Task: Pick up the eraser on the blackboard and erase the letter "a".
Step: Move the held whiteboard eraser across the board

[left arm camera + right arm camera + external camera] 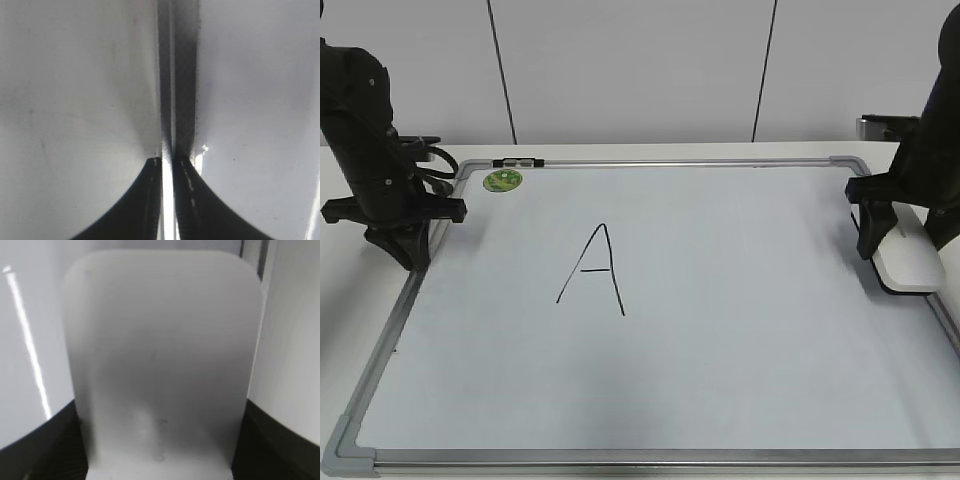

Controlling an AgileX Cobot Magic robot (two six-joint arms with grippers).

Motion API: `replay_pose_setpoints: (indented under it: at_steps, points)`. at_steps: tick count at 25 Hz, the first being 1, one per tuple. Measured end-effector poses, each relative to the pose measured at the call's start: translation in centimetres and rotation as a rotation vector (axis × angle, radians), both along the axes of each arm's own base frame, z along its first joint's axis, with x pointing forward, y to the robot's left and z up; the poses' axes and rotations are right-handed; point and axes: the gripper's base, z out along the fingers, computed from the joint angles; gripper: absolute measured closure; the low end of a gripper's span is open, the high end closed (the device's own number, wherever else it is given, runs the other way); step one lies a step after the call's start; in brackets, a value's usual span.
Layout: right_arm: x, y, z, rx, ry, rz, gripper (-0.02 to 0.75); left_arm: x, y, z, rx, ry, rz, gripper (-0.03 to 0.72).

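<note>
Capital "A" (592, 268) only legible writing on blackboard (740, 330). Right gripper (160, 450) fingers clamped on eraser (908, 262) at right edge. Left gripper (169, 165) fingers together.

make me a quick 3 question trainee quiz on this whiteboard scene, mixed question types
1. True or false: the eraser lies near the right edge of the blackboard.
2. Which marker writing shows on the board? A) a capital A B) a lowercase "a" C) both
3. Fill in: the right gripper has its fingers on either side of the ____.

Key
1. True.
2. A; no lowercase letter is visible in any view.
3. Eraser. The fingers press on it. The left gripper is shut over the board's left frame edge.
</note>
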Motion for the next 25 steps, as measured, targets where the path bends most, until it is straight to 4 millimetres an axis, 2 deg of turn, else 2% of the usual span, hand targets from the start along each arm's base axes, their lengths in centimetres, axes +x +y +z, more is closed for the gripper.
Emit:
replay_pose_setpoints:
  at_steps: [5,9,25]
  points:
    - [0.3,-0.5,-1.6,-0.053,0.037,0.024,0.209,0.0,0.0,0.0,-0.001,0.0,0.0,0.624]
    - [0.3,-0.9,-1.6,-0.1,0.037,0.044,0.209,0.0,0.0,0.0,-0.001,0.0,0.0,0.624]
    - [0.5,-0.8,-2.1,-0.081,0.042,0.036,0.209,0.0,0.0,0.0,-0.001,0.0,0.0,0.624]
